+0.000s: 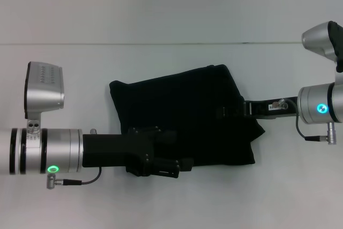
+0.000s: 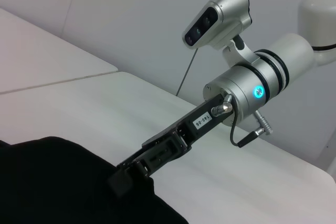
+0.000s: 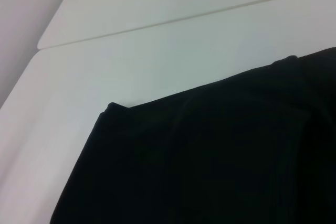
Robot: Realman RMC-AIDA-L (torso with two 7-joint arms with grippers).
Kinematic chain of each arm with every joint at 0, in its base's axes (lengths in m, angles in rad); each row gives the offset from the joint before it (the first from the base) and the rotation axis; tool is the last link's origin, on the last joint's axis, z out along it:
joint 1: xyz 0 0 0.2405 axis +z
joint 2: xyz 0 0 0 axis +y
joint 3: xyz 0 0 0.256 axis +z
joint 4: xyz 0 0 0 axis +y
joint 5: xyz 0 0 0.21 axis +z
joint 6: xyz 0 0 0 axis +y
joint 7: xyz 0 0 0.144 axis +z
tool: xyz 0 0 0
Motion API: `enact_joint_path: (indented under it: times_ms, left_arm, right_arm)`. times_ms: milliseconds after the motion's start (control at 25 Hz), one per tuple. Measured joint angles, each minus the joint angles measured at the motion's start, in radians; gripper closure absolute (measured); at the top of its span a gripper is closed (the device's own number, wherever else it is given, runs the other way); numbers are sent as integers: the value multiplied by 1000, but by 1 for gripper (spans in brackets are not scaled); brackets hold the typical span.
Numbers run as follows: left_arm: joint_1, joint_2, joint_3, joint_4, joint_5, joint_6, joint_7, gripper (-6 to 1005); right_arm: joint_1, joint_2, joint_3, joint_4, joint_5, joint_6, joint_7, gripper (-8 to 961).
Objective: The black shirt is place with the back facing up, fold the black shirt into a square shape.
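At the middle of the white table (image 1: 64,57), your black shirt (image 1: 187,111) lies partly folded, both the left gripper (image 1: 179,165) and the right gripper (image 1: 228,112) reaching over opposite edges to square it, the left one open and empty, the right one's grip impossible to tell.

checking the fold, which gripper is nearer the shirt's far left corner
Left. The left gripper lies over the near edge of the black shirt, on the same side as that far left corner. The right gripper is at the shirt's opposite, right edge.
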Motion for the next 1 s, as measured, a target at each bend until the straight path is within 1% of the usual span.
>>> enact_joint_path:
  times_ms: [240, 360, 800, 1000]
  left_arm:
    - [0, 1, 0, 0, 0, 0, 1, 49]
    - [0, 2, 0, 0, 0, 0, 1, 49]
    - [0, 0, 6, 0, 0, 0, 2, 49]
    - [0, 0, 6, 0, 0, 0, 2, 50]
  right_arm:
    - [0, 2, 6, 0, 5, -5, -2, 327]
    - [-2, 2, 7, 0, 6, -3, 0, 446]
    - [-4, 2, 7, -3, 6, -7, 1, 646]
    - [-8, 2, 7, -8, 6, -11, -3, 722]
